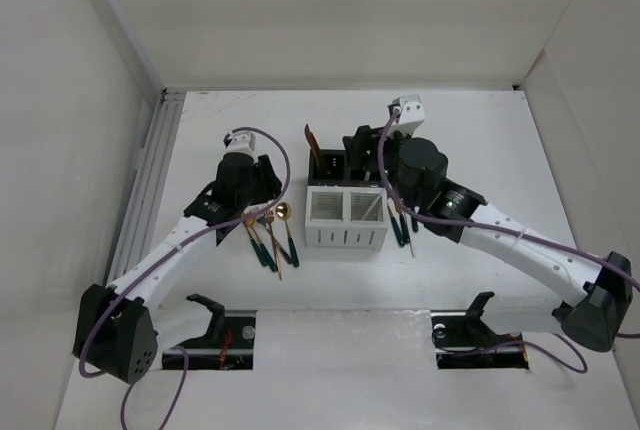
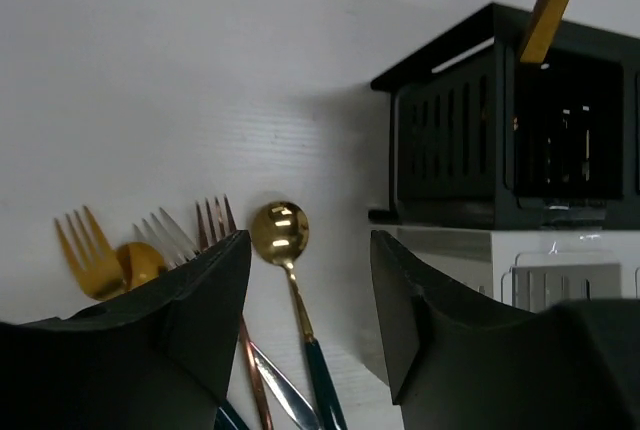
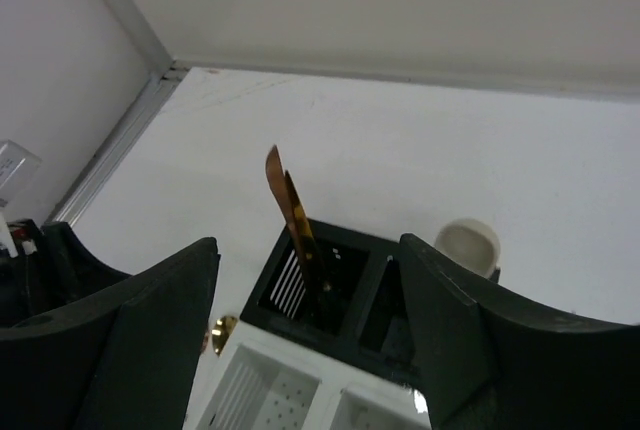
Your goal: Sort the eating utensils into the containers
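Note:
The block of bins stands mid-table: two black bins [image 1: 345, 164] behind, two white bins [image 1: 345, 216] in front. Two copper knives [image 3: 295, 215] stand in the left black bin [image 3: 312, 275]. A cream spoon [image 3: 470, 244] sticks up behind the right black bin. Several gold and copper utensils [image 1: 270, 235] with teal handles lie left of the bins; a gold spoon [image 2: 282, 240] and forks [image 2: 90, 250] show in the left wrist view. My left gripper [image 2: 310, 310] is open behind them, well above the table. My right gripper [image 3: 310, 340] is open and empty above the bins. More utensils [image 1: 402, 225] lie right of the bins.
White walls enclose the table on three sides, with a metal rail [image 1: 150, 180] along the left edge. The arm bases and brackets [image 1: 210, 315] sit at the near edge.

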Motion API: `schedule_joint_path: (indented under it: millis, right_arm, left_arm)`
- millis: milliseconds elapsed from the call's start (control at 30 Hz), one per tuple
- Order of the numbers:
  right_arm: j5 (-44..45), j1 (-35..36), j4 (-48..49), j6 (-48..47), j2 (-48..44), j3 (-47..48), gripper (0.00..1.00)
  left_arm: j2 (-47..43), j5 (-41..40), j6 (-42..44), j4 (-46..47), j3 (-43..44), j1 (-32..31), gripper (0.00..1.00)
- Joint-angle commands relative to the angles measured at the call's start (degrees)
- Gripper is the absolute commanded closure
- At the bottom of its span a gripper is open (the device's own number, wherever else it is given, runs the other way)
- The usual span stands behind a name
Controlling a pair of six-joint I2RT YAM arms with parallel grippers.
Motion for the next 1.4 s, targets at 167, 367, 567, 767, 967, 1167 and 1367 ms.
schedule_joint_path:
  millis: [167,367,567,767,967,1167,1367]
  right_arm:
    - [5.4,1.4,-31.4,15.8,-1.5,10.3,0.23]
    - [9.3,2.8,-32.7,17.4,-7.0,6.0,0.24]
    - [10.5,2.8,-30.5,17.9,-11.2,0.7,0.24]
    - [12.3,2.8,-32.7,17.9,-16.1,-2.2,0.24]
    - [13.7,2.8,-35.4,19.9,-20.7,-5.2,0.24]
    - [13.7,2.8,-37.2,21.0,-21.3,-5.7,0.24]
    - [14.8,2.8,-39.5,22.1,-21.9,-4.7,0.24]
  left_arm:
    - [2.1,14.0,-9.9,-7.9,-4.5,-2.8,0.56]
    - [3.8,10.7,-11.4,-12.2,-4.0,-9.6,0.61]
    - [10.0,4.8,-14.1,-19.2,-2.9,-12.0,0.67]
    - [12.6,4.8,-14.6,-18.6,-1.6,-14.7,0.68]
    - [14.4,2.8,-15.2,-19.9,1.4,-17.0,0.68]
    - [15.7,1.7,-15.2,-20.7,2.1,-17.0,0.68]
    - [18.6,1.0,-16.3,-20.1,2.1,-17.0,0.68]
